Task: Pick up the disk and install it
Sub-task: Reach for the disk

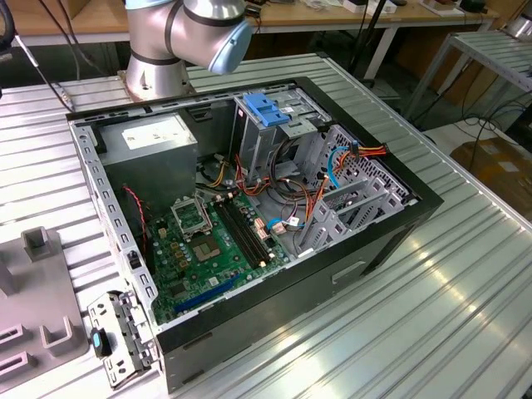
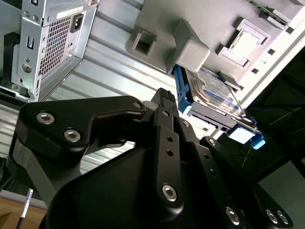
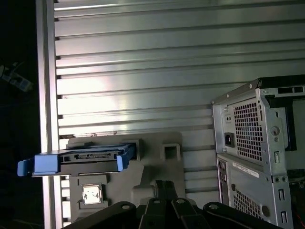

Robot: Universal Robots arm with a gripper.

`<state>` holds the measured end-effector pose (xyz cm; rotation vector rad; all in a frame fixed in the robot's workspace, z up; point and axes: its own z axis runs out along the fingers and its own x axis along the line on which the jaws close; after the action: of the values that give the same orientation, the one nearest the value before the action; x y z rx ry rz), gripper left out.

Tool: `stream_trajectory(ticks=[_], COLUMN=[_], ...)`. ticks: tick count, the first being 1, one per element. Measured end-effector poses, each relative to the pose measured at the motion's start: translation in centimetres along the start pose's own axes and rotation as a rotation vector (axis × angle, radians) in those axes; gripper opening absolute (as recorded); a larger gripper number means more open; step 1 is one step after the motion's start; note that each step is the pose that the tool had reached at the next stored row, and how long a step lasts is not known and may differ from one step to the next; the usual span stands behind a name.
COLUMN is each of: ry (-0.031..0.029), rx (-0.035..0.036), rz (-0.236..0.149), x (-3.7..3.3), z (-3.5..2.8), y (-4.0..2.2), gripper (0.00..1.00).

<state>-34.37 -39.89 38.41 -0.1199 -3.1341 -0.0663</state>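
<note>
**A:** What is the exterior view giving us?

**B:** The ribbed silver metal table (image 1: pixel 432 291) is carrying the open black computer case (image 1: pixel 249 328), its green motherboard (image 1: pixel 204 249) showing inside.

**A:** And both wrist views?

**B:** They are showing the flat silver-grey disk with blue rails (image 3: pixel 88 160) sitting on the grey moulded plastic fixture (image 3: pixel 152 175). The black gripper (image 2: pixel 164 98) is hovering close by. It is clenched.

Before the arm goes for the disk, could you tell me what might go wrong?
1. The disk seems to overhang the table edge beyond its grey holder; a poor grasp might tip it off.
2. In the second wrist view a block of the holder sits close by the disk and could be struck on approach.
3. Loose cables crowd the case beside the drive cage and might snag the disk.
</note>
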Motion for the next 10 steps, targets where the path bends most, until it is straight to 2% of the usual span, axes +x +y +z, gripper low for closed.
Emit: stream_trajectory(ticks=[10], ry=[0.0014], rx=[0.0001], rz=[0.0], x=[1.17], z=[0.05], y=[-0.09], gripper=[0.11])
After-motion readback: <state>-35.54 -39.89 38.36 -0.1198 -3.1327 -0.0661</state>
